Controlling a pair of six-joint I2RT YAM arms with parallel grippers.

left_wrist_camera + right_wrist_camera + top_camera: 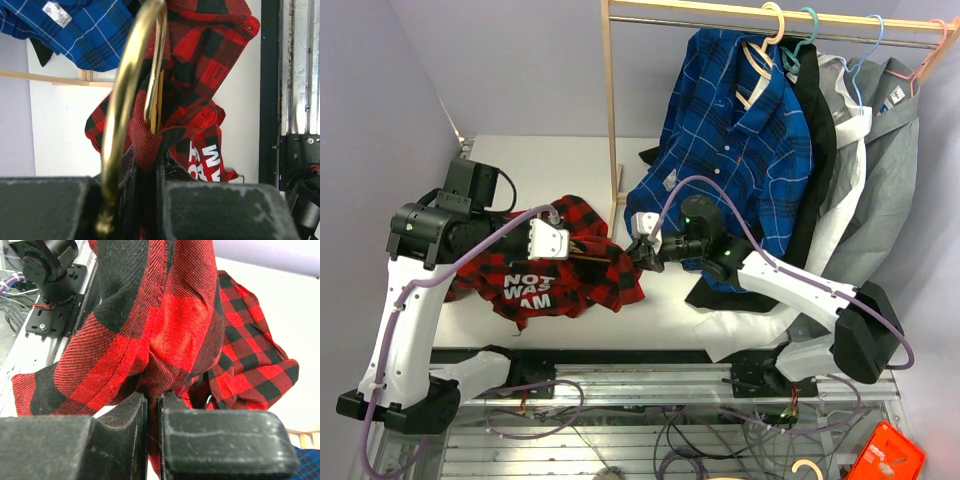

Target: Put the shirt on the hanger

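Top external view puts the shirt [560,290] in a heap on the table [550,160], left of the wooden rack post [612,120], with both arms meeting over its right edge; the hanger [122,100] is buried in that bunch, only a short tan length showing from above. The chief risk, as I judge it, is that the cloth is wadded round the hanger frame rather than opened along it; a pull from the right could then drag or twist the whole hanger in the grasp instead of sliding a shoulder over its end. A fold also sits right at the left gripper [147,162], and fabric trapped there would hold the collar back. A hard tug might equally strip the cloth from the right gripper [152,400] (it has only a narrow fold). The blue plaid shirt [740,130] hangs just right of the work, near enough for the right arm to brush it.

The left arm comes in from the left, its wrist pointing right; its jaws are clamped on the hanger, with red cloth bunched in beside it. The right arm stretches in from the near right, its wrist pointing left toward the other; its jaws are pinched tight on a fold of the shirt.
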